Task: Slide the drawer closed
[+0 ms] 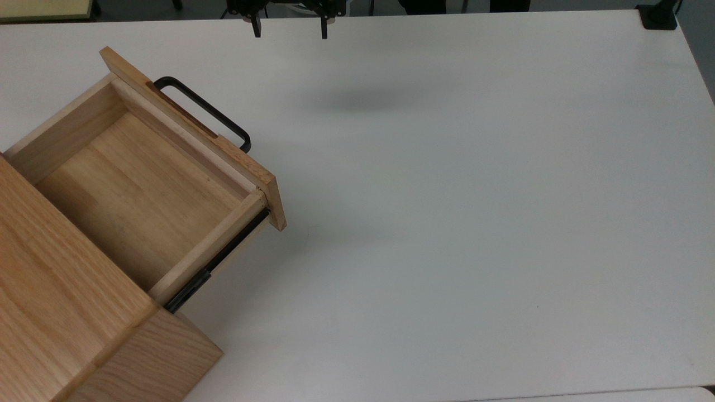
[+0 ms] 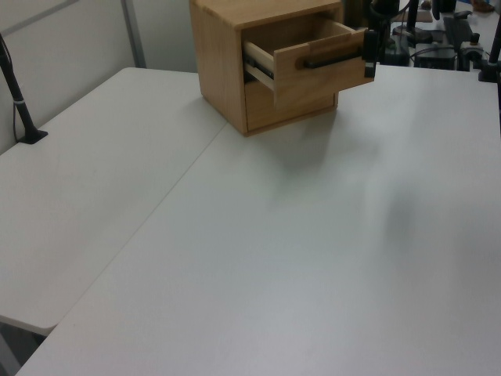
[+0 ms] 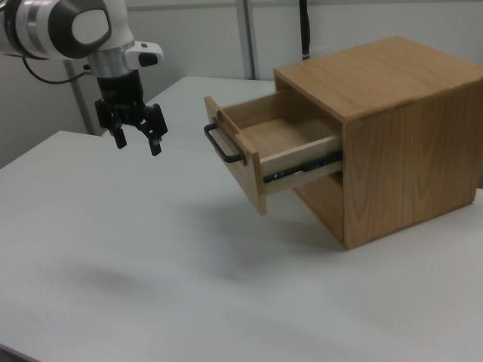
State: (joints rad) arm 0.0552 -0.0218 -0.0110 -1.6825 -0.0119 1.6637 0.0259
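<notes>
The light wooden drawer stands pulled well out of the oak-grain cabinet, and it holds nothing. Its flat front panel carries a black U-shaped handle, and a black side rail is exposed. In the right view the drawer juts toward the right view's left, handle foremost. My gripper hangs open above the table at the top view's upper edge, well apart from the handle. In the right view the gripper hovers to the left of the handle, holding nothing. The left view has the drawer front facing right.
The white table spreads wide beyond the cabinet. A black clamp mount sits at its far right corner in the top view. In the left view a black post stands at the left edge, and a seam joins two tabletops.
</notes>
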